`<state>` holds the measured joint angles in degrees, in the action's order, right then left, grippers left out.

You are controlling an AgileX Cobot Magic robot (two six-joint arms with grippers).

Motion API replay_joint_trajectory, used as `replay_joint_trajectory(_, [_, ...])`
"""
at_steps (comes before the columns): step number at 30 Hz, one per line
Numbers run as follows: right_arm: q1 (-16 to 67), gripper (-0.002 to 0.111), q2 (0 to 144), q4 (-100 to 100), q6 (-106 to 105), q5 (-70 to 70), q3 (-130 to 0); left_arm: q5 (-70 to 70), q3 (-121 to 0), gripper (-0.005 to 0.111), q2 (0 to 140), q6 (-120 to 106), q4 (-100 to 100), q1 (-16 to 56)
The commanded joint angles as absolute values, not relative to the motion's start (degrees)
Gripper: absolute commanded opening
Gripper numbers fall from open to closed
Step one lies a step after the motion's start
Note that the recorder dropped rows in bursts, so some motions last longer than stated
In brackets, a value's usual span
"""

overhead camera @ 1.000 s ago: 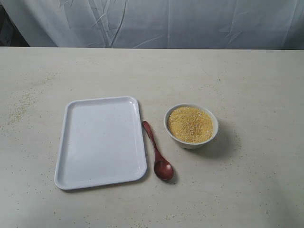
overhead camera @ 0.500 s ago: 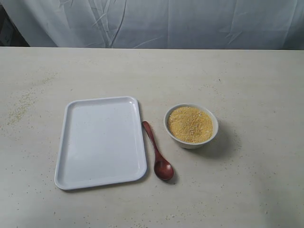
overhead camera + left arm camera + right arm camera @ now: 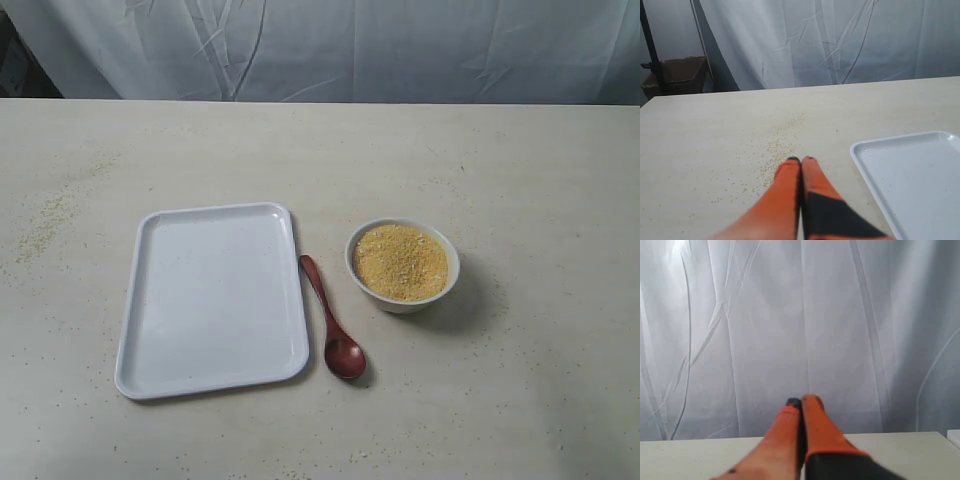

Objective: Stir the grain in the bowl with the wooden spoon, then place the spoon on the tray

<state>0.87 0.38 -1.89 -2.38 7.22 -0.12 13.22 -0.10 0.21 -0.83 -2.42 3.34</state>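
Plainly, neither pincer has anything in it. The left gripper (image 3: 801, 160) has its orange fingers pressed together, poised over the pale table (image 3: 715, 150) above some stray granules (image 3: 777, 150), just off one corner of the flat white rectangular plastic tray (image 3: 910, 170). The right gripper (image 3: 801, 401) is likewise closed on nothing and looks out at the white curtain (image 3: 840, 315), so it seems raised and well away from the tray. Neither arm shows in the exterior view.

The dark reddish-brown glossy wooden spoon (image 3: 325, 312) lies flat on the table, just beside the tray's right long edge and about parallel to it, with its oval end towards the tray's near corner. The small round white bowl (image 3: 402, 305), full of fine yellow-golden grain (image 3: 400, 262), sits further right of the tray, just beyond the spoon's handle.

The step in hand is probably fetching the spoon. I would spread the fingers before descending, line them across the slim handle, and grip mid-handle, where there is some room between tray rim and bowl. The glossy handle lies low on the table and may slip or roll, so come straight down and close gently but fully. Keep clear of the bowl, since a knock would likely spill grain.
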Motion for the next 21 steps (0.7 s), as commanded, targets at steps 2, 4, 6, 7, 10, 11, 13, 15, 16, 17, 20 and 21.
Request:
replay_joint_trajectory(2, [1.1,-0.001,0.0,-3.4,-2.6,8.4,0.0,12.4,0.0,0.000,0.0,-0.6,-2.6,3.6])
replay_joint_trajectory(4, [1.1,-0.001,0.0,-7.0,-2.6,1.0,-2.2,12.4,0.0,0.000,0.0,-0.6,-2.6,3.6])
replay_joint_trajectory(6, [1.1,-0.001,3.5,-6.8,-2.6,-11.7,-8.1,12.4,0.0,0.000,0.0,-0.6,-2.6,3.6])
replay_joint_trajectory(7, [1.1,-0.001,7.7,-6.7,-2.4,-21.1,-13.5,12.4,0.0,0.000,0.0,-0.6,-2.6,3.6])
replay_joint_trajectory(10, [1.1,-0.001,20.7,-7.1,-2.4,-36.4,-23.4,12.4,0.0,0.000,0.0,-0.6,-2.6,3.6])
replay_joint_trajectory(11, [1.1,-0.001,24.5,-8.6,-2.4,-38.1,-25.5,12.4,0.0,0.000,0.0,-0.6,-2.6,3.6])
replay_joint_trajectory(13, [1.1,-0.001,32.6,-11.0,-2.4,-36.3,-27.7,12.4,0.0,0.000,0.0,-0.6,-2.6,3.6])
replay_joint_trajectory(15, [1.1,-0.001,37.9,-10.6,-2.6,-31.7,-27.4,12.4,0.0,0.000,0.0,-0.6,-2.6,3.6])
replay_joint_trajectory(16, [1.1,-0.001,40.5,-11.1,-2.6,-31.4,-27.2,12.4,0.0,0.000,0.0,-0.6,-2.6,3.6])
replay_joint_trajectory(17, [1.1,-0.001,41.9,-11.6,-2.6,-31.4,-27.2,12.4,0.0,0.000,0.0,-0.6,-2.6,3.6])
replay_joint_trajectory(20, [1.4,-0.001,48.3,-13.1,-2.6,-33.8,-29.1,12.4,0.0,0.000,0.0,-0.6,-2.6,3.6])
replay_joint_trajectory(21, [1.7,-0.001,50.8,-13.9,-2.6,-35.8,-30.6,12.4,0.0,0.000,0.0,-0.6,-2.6,3.6])
